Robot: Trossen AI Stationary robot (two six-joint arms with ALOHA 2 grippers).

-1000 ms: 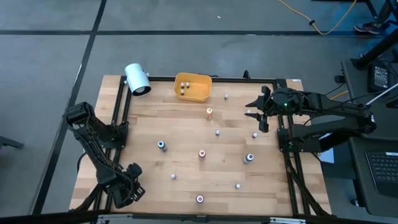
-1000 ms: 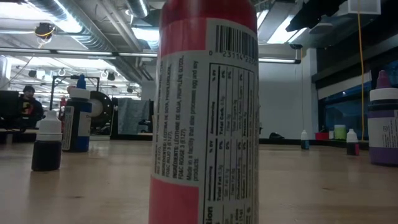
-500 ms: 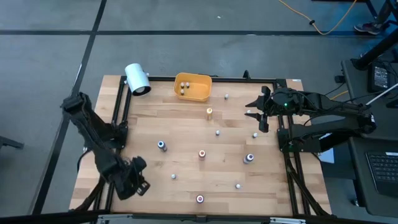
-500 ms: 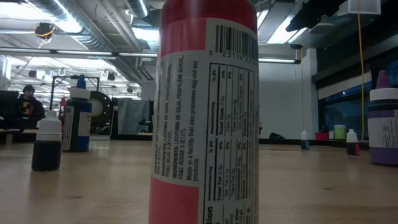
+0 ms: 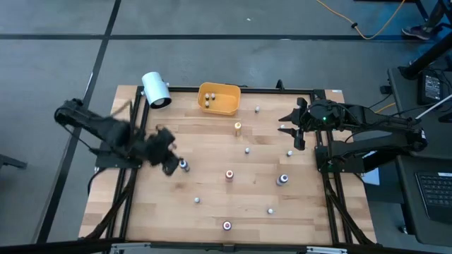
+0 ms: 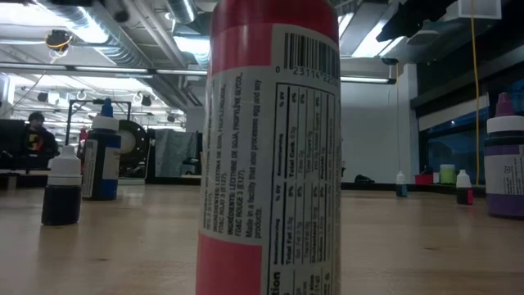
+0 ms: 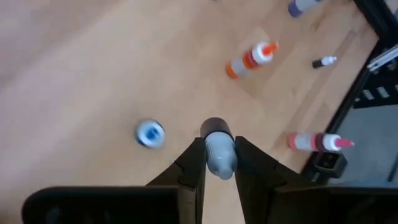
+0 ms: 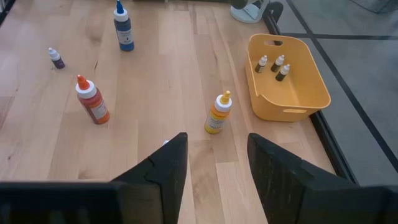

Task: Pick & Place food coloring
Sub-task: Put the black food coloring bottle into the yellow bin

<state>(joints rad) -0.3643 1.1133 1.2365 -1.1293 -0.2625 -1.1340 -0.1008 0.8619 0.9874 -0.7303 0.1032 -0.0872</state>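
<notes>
From above, the left gripper [image 5: 169, 161] reaches in from the table's [image 5: 212, 212] left edge over the wood, beside a blue-capped bottle [image 5: 183, 165]. The right gripper [image 5: 295, 129] hangs near the right edge, with scattered bottles between the arms and three more in the yellow bin [image 5: 227, 106] at the far edge.

The low view is filled by a red bottle [image 6: 270, 147].

The left wrist view shows the fingers [image 7: 193, 171] clamped on a small grey-capped bottle [image 7: 219, 152].

In the right wrist view the fingers [image 8: 165, 168] stand apart, holding nothing.
</notes>
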